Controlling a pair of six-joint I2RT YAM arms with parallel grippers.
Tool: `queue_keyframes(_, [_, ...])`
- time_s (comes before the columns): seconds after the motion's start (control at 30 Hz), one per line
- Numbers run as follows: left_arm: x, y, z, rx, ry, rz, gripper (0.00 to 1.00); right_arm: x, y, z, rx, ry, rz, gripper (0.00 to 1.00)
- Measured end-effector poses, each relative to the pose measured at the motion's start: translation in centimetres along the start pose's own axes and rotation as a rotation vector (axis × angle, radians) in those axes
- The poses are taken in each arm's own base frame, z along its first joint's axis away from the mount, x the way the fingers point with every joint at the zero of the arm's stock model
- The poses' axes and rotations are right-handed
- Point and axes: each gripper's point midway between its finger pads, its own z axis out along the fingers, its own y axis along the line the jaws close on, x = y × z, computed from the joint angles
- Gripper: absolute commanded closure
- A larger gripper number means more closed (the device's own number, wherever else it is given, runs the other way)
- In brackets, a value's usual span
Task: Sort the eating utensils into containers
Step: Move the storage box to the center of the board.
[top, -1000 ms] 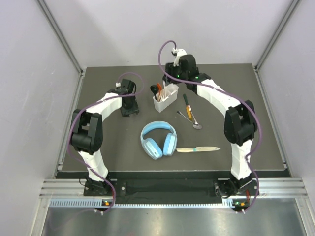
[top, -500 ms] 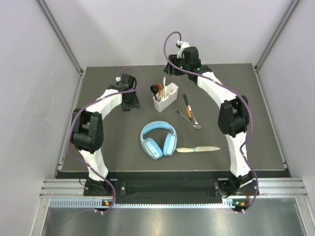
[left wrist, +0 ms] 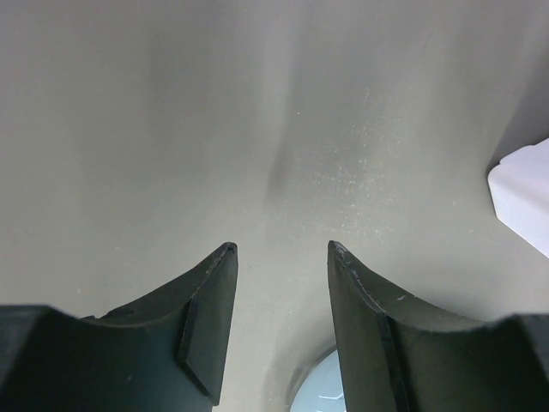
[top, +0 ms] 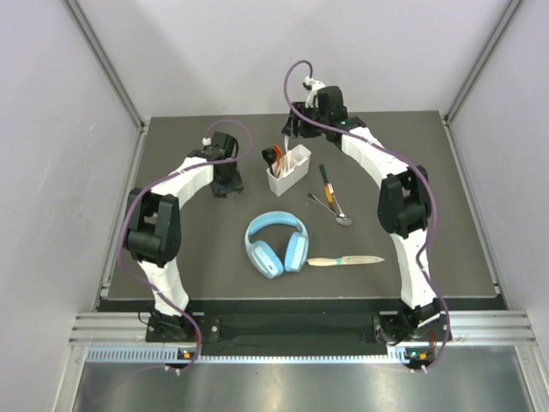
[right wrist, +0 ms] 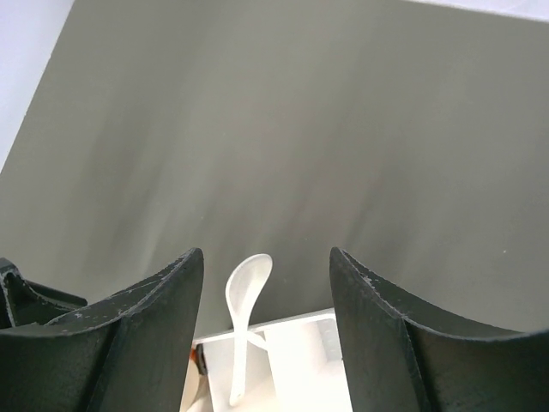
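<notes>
The white caddy (top: 290,170) stands at the back middle of the table. A white spoon (top: 286,144) sticks up out of it, beside an orange-red spoon and a black scoop (top: 273,156). My right gripper (top: 298,129) hovers open just above and behind the caddy. In the right wrist view the white spoon (right wrist: 245,290) leans on the caddy's rim (right wrist: 296,324), below the open right gripper (right wrist: 266,253) and touching neither finger. On the mat lie a dark-handled utensil (top: 326,181), a metal spoon (top: 335,210) and a wooden-handled knife (top: 345,260). My left gripper (top: 225,185) is open and empty, left of the caddy.
Light-blue headphones (top: 276,243) lie in the middle of the mat, between the caddy and the knife. In the left wrist view the left gripper (left wrist: 281,247) points at bare mat, with the caddy's corner (left wrist: 523,202) at the right edge and a bit of the headphones (left wrist: 322,393) below.
My right gripper has opened wider and moved down and back from the caddy, leaving the white spoon standing in it. The left arm shifted slightly toward the back.
</notes>
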Motion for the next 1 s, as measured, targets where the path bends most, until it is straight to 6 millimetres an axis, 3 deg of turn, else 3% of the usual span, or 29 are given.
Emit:
queue_keyframes(0.33, [0.3,0.1,0.4,-0.007,0.012,0.002,0.48,2.9,-0.7,1.7,-0.015,0.064,0.035,0.41])
queue_keyframes(1.0, [0.7,0.3,0.9,-0.016,0.027,0.004,0.48,1.8,1.7,1.8,-0.141,0.032,0.054,0.89])
